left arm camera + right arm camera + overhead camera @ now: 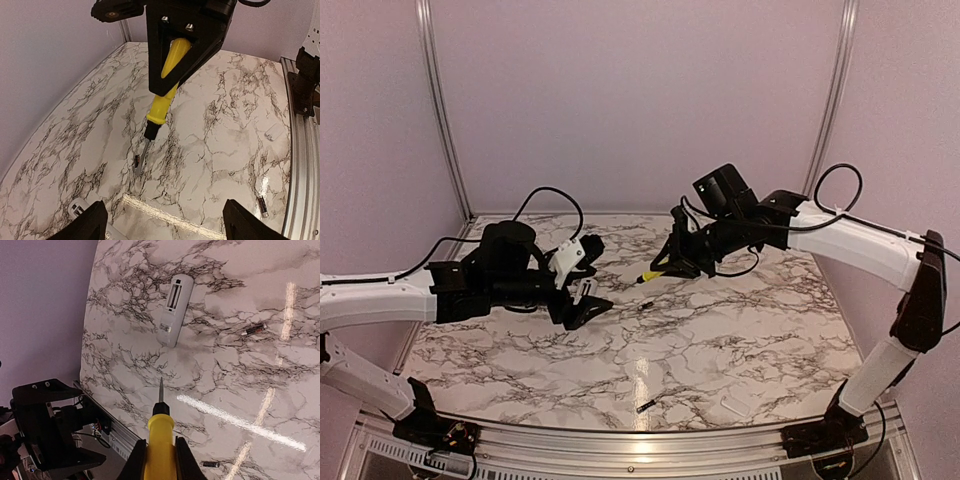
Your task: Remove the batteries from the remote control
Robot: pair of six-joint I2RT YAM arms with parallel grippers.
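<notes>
Finishing, by the look: both small dark cylindrical batteries (pixel 254 330) lie on the marble counter (pixel 240 385), slim white plastic remote control (pixel 172 310) at 9 o'clock of the yellow-handled screwdriver (pixel 160 440), which your right jaws clamp; left jaws stand apart. Pass it to your left jaws next.

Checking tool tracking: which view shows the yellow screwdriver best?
Left wrist: the screwdriver appears side-on, handle to tip, gripped by the right pincer. Top external shows only a small yellow stub beyond the pincer; right wrist sees it foreshortened from behind the handle.
</notes>
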